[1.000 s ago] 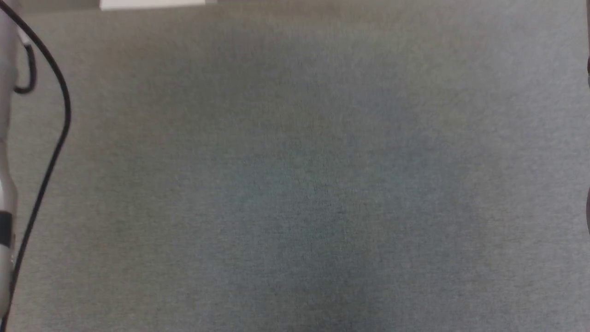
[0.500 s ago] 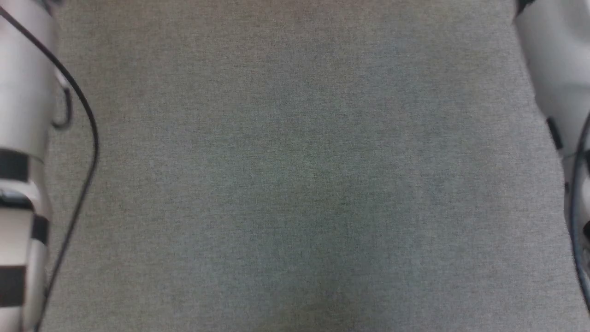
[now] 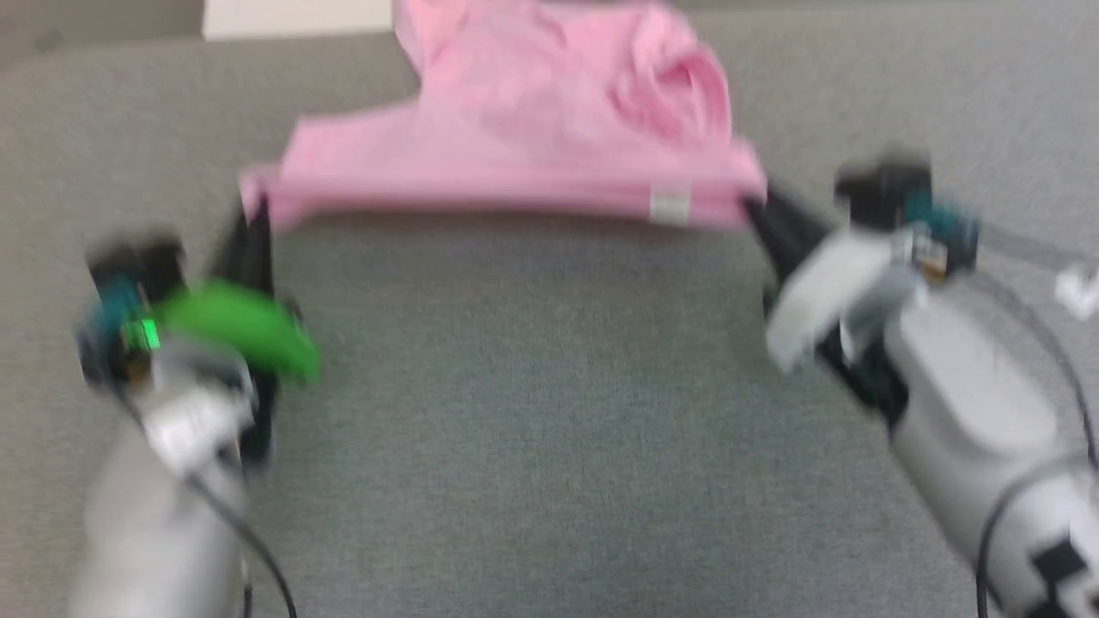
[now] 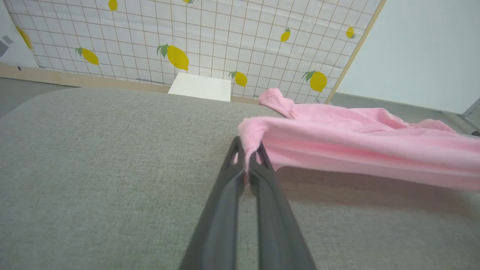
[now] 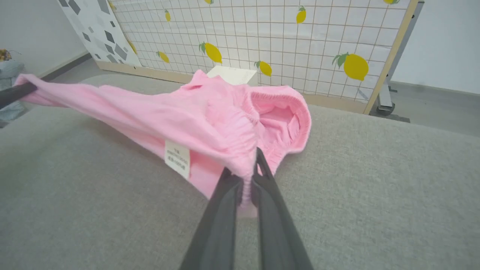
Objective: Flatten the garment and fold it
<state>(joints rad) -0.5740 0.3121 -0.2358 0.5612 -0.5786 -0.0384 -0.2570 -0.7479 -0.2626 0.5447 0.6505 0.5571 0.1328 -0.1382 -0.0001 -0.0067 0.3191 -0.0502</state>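
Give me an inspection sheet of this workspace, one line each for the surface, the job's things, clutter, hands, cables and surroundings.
Surface: grey cloth-covered surface, no stains seen.
Job's things: pink garment, wrinkled and bunched at the far side; its near edge is stretched between the hands and raised above its shadow. White label hangs out.
Clutter: white block at the far edge; small white bit at the right, too blurred to name.
Hands: left hand shut on one garment end; right hand shut on the gathered edge.
Cables: black cable by the left forearm, another by the right; both clear of the garment.
Surroundings: lemon-print grid screen, pale wall.
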